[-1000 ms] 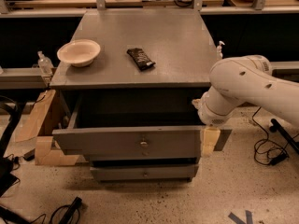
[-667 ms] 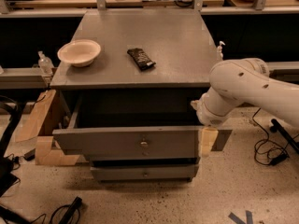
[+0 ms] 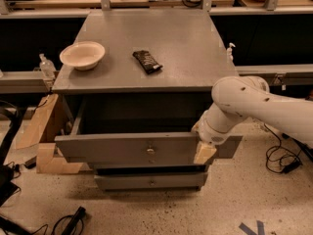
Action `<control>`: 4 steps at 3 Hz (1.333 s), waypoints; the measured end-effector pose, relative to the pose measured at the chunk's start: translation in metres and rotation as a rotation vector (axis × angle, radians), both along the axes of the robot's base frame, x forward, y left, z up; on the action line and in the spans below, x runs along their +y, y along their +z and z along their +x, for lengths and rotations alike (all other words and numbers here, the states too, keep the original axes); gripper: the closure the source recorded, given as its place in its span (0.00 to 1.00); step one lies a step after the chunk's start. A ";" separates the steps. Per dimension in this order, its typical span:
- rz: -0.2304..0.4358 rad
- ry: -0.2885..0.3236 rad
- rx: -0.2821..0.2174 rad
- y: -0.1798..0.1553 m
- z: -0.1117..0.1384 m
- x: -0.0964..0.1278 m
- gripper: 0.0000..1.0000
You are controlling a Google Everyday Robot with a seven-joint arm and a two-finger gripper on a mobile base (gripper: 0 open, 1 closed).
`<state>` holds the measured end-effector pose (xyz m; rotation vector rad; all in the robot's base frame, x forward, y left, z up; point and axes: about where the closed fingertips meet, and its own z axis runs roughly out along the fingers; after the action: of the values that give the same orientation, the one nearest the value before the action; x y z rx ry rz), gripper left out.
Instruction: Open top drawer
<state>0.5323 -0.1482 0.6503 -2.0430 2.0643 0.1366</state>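
Observation:
The top drawer (image 3: 122, 148) is the widest grey front with a small round metal knob (image 3: 150, 151) at its centre. It stands pulled out from the grey cabinet (image 3: 146, 48), and its dark inside shows above the front. My gripper (image 3: 204, 153) is at the drawer front's right part, right of the knob, at the end of the white arm (image 3: 254, 106). A tan finger pad (image 3: 205, 154) lies against the front. Below is a narrower grey drawer front (image 3: 150, 181) with its own knob, closed.
On the cabinet top lie a cream bowl (image 3: 82, 55) at the left and a dark snack bar (image 3: 147, 61) in the middle. Wooden blocks (image 3: 46, 151) stand at the cabinet's left on the floor. Cables (image 3: 281, 163) lie on the floor at the right.

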 end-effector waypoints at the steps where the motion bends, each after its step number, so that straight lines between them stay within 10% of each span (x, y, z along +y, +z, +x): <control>1: -0.024 -0.011 0.012 0.005 -0.020 0.005 0.64; 2: -0.094 -0.069 -0.004 0.042 -0.061 -0.002 0.97; 4: -0.092 -0.073 0.002 0.042 -0.065 -0.003 1.00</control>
<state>0.4674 -0.1507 0.6921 -2.0159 2.1814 0.0310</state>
